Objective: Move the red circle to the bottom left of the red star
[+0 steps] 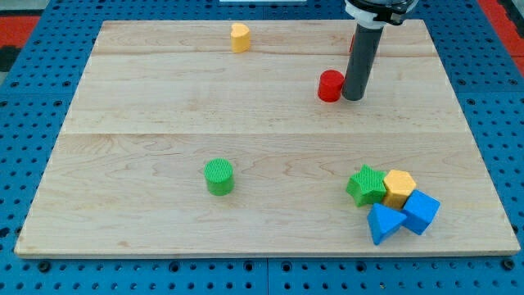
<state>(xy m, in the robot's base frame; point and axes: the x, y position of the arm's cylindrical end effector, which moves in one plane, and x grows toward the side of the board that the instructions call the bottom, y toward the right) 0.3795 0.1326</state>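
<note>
The red circle lies on the wooden board at the upper right of the view. My tip stands just to its right, touching or almost touching it. A sliver of another red block shows at the rod's left edge above the red circle. The rod hides most of it, so I cannot make out its shape.
A yellow block sits near the view's top centre. A green circle lies at lower centre. A cluster at lower right holds a green star, a yellow block and two blue blocks.
</note>
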